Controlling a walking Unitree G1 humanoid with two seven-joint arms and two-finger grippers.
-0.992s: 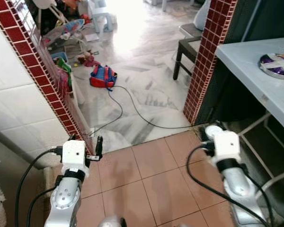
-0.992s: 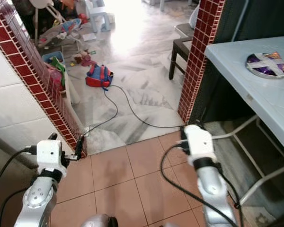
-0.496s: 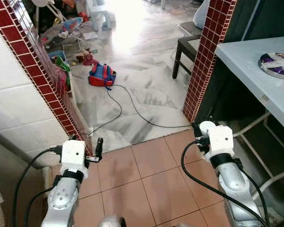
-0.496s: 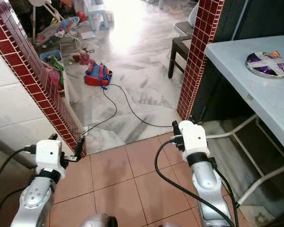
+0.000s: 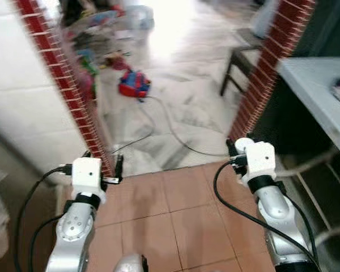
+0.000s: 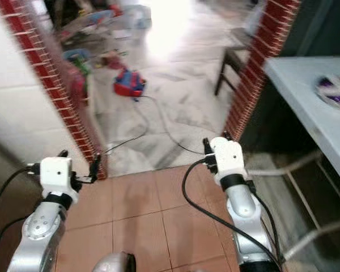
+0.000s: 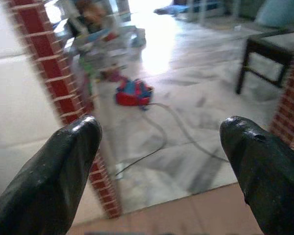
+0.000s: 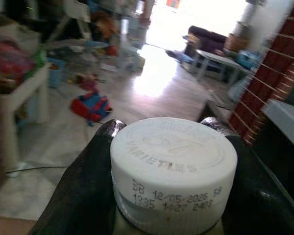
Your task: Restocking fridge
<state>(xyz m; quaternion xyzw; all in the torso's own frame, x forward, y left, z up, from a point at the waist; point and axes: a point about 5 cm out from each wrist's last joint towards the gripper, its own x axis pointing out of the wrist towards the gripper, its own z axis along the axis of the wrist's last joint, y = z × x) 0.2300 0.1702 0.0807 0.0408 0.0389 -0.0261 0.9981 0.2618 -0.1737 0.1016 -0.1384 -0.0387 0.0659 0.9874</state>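
Note:
My right gripper (image 8: 164,126) is shut on a bottle with a white screw cap (image 8: 174,166) that carries printed date codes. From the head views the cap (image 5: 242,144) shows at the tip of the right arm, held over the terracotta floor tiles near the right brick pillar. My left gripper (image 7: 161,142) is open with nothing between its fingers. It is held low beside the left brick pillar (image 5: 73,96). No fridge is in view.
A doorway between two red brick pillars (image 5: 272,62) opens onto a marble floor with a black cable (image 5: 164,122), a red-blue backpack (image 5: 135,84) and scattered toys. A dark stool (image 5: 241,59) stands behind the right pillar. A pale blue table (image 5: 311,90) lies at my right.
The whole picture has shifted and blurred, so the camera has moved. My right arm has drawn slightly inward and upward with the bottle. The left arm holds its pose.

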